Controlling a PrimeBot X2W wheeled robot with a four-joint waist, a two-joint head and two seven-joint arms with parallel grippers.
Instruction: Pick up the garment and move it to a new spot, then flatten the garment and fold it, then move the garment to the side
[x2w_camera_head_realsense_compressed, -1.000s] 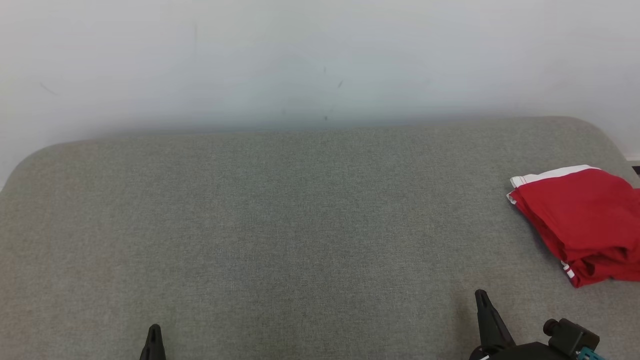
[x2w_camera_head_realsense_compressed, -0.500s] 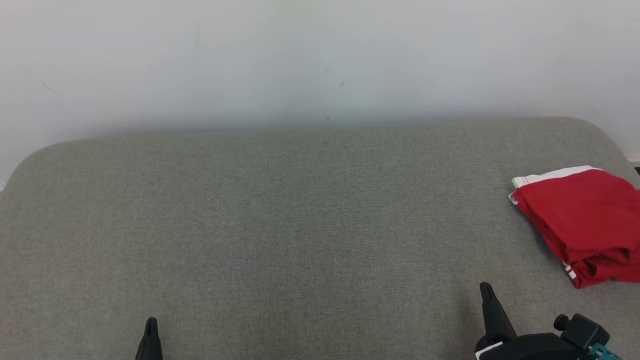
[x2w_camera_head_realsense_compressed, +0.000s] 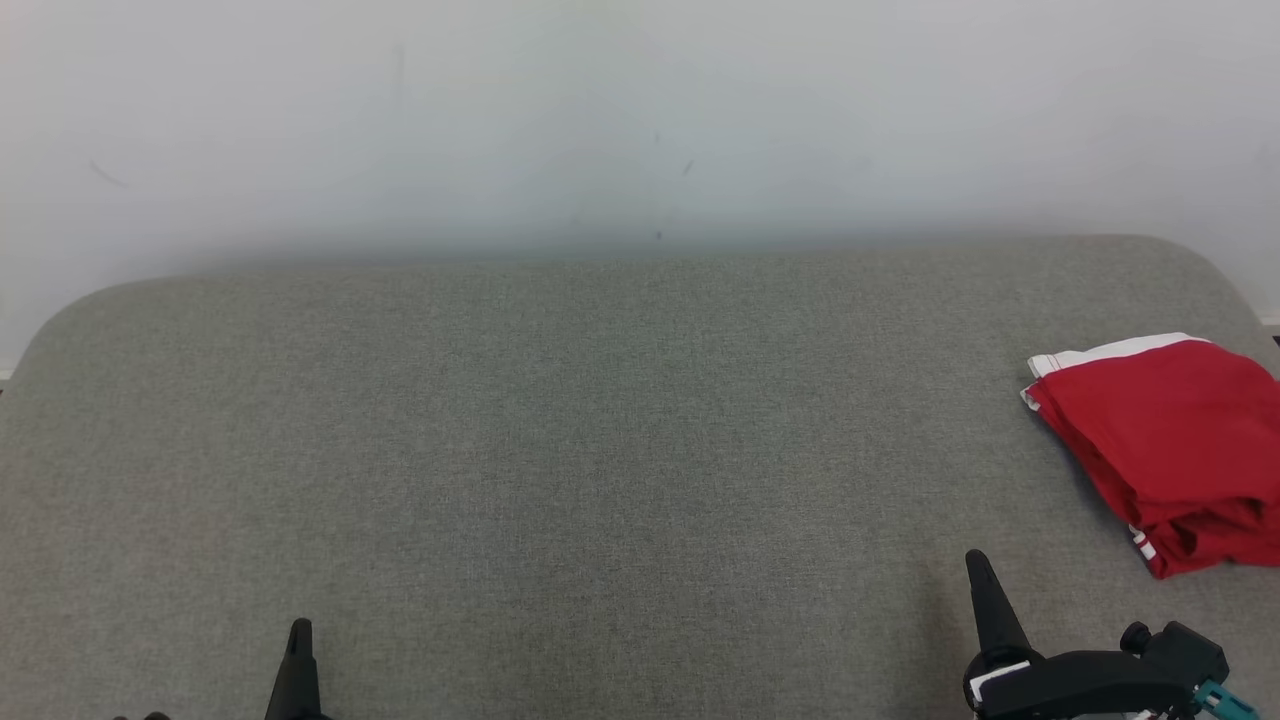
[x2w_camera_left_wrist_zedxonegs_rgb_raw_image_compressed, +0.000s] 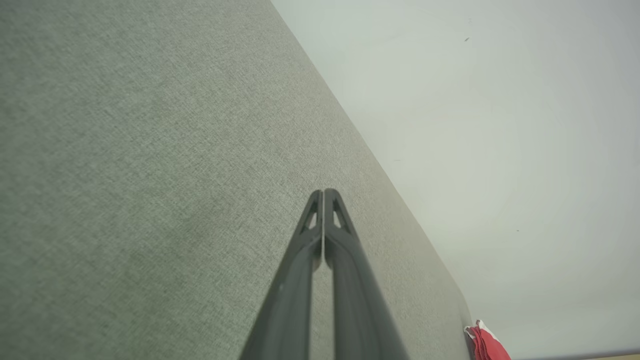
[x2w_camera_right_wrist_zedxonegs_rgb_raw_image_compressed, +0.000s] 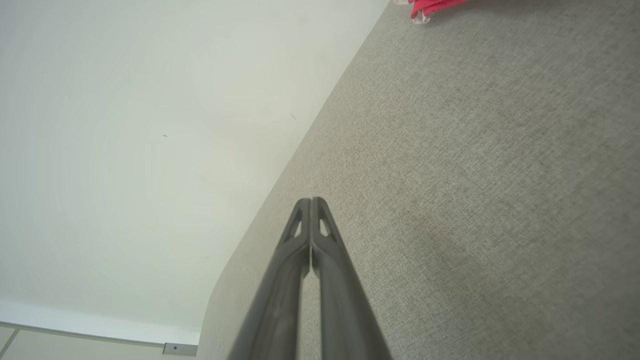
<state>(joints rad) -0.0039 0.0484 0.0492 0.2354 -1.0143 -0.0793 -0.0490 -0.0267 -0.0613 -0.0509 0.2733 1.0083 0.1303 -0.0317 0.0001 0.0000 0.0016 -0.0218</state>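
Currently, garment: red folded cloth garment with white band (x2w_camera_head_realsense_compressed: 1170, 450), lying at the right end of the grey woven-fabric pad (x2w_camera_head_realsense_compressed: 600, 450).
Long axis: from the pad's far edge toward its near edge, slanting right.
Bearing: ahead and to the right of the right gripper (x2w_camera_head_realsense_compressed: 977, 568); apart, not touching.
Nearer arm: right, by judgement.
Pincer state: jaws pressed together, empty, above the pad's near right.
Other arm: left gripper (x2w_camera_head_realsense_compressed: 299, 635), likewise closed and empty, at the pad's near left, well apart.

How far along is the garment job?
Done, it seems: the garment lies folded at the right side of the grey surface. In hand: nothing; left fingers and right fingers are shut, empty, clear of it. Left: apparently nothing.
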